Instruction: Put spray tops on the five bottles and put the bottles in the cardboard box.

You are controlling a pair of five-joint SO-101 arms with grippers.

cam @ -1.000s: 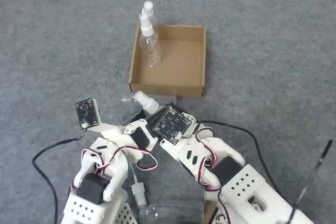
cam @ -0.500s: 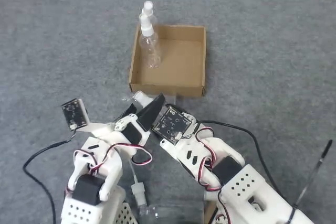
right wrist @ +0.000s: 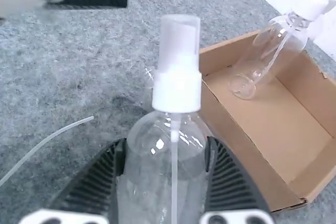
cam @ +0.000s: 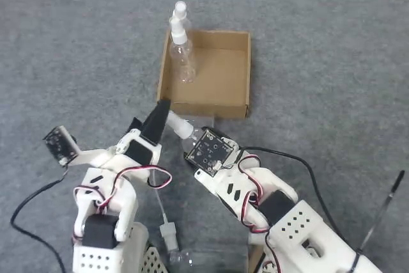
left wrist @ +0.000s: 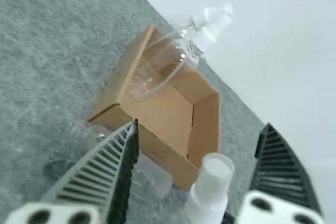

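My right gripper (right wrist: 165, 150) is shut on a clear bottle (right wrist: 167, 145) with a white spray top (right wrist: 178, 72), held tilted just in front of the cardboard box (cam: 220, 71). From above, that spray top (cam: 177, 124) pokes out ahead of the right wrist. My left gripper (cam: 153, 124) stands open just left of it, with the spray top (left wrist: 212, 184) outside its spread fingers and untouched. Two capped bottles (cam: 181, 49) lean against the box's left wall; the same bottles (left wrist: 173, 51) show in the left wrist view.
A loose spray top (cam: 168, 231) with its long dip tube lies on the grey carpet between the two arm bases. Cables trail from both arms. The box's right half (cam: 227, 75) holds nothing.
The left arm has swung to the left and its gripper has moved up, still standing open. The right arm and its bottle have stayed put.
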